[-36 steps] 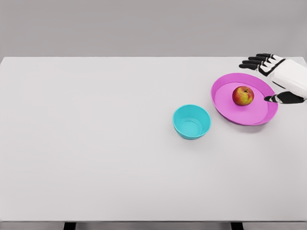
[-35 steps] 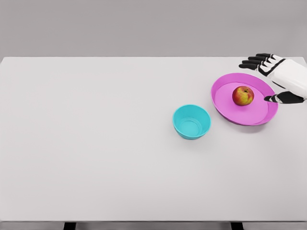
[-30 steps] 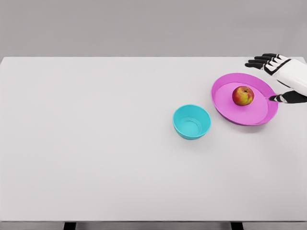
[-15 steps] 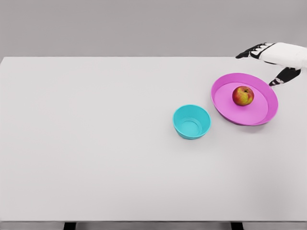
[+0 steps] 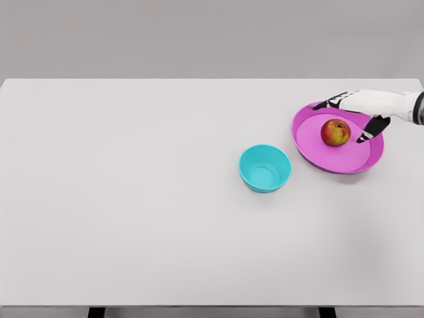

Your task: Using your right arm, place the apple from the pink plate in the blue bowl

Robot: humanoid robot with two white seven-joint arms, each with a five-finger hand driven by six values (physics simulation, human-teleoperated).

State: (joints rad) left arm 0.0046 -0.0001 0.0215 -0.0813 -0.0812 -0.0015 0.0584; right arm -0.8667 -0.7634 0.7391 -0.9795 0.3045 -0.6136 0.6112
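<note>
One right hand (image 5: 361, 109) was observed spread open above the pink plate (image 5: 334, 159), just beside the apple (image 5: 335, 132), nothing grasped; blue bowl (image 5: 264, 168) stood nearby.

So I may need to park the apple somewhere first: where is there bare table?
The table is bare left of and in front of the blue bowl. It is crowded at the right: the pink plate, the apple and the open right hand over it.
</note>
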